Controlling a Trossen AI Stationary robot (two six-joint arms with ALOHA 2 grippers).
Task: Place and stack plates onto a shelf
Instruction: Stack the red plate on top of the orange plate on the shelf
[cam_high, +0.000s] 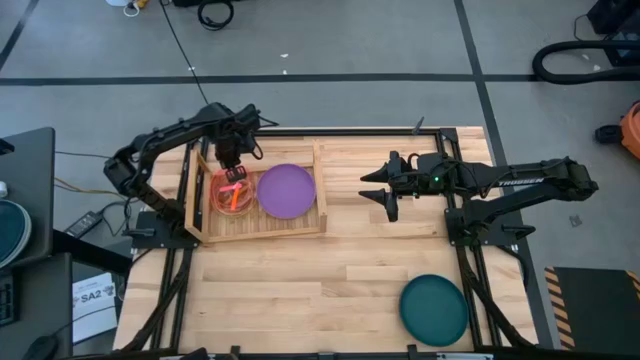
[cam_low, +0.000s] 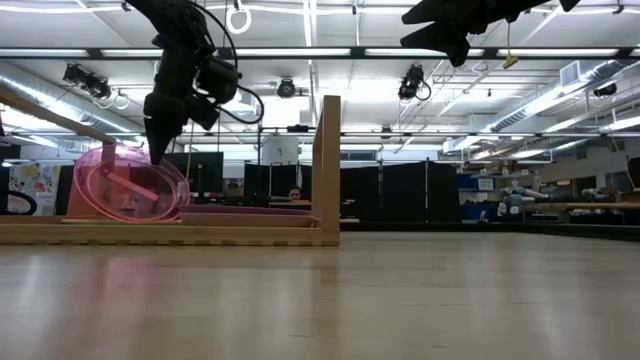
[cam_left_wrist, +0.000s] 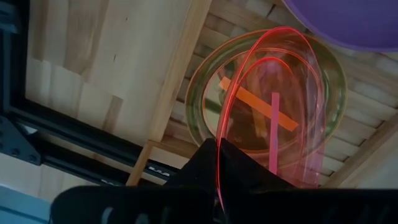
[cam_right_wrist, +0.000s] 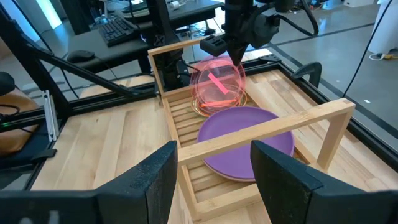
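The shelf (cam_high: 262, 228) lies at the table's far left. A purple plate (cam_high: 287, 190) lies flat in its right half, and a clear orange-tinted plate (cam_left_wrist: 202, 87) lies flat in its left half. Over that one a clear pink plate (cam_low: 130, 185) stands steeply tilted, with my left gripper (cam_low: 157, 152) shut on its top rim from above. A dark teal plate (cam_high: 434, 308) lies on the table near the front right. My right gripper (cam_high: 385, 190) hangs open over the table right of the shelf, touching nothing. My left gripper pinches the pink plate's rim (cam_left_wrist: 219, 149) at its upper edge between the two fingers. The fingers point down from above. The plate hangs tilted below them, with its lower edge (cam_low: 135, 216) down in the shelf's left half, over the orange-tinted plate.
The shelf's raised rails (cam_right_wrist: 267, 127) and corner post (cam_low: 326, 165) stand around the plates. Black frame bars (cam_high: 470, 250) run along the table's sides. Bare tabletop (cam_high: 300, 290) spreads in front of the shelf.
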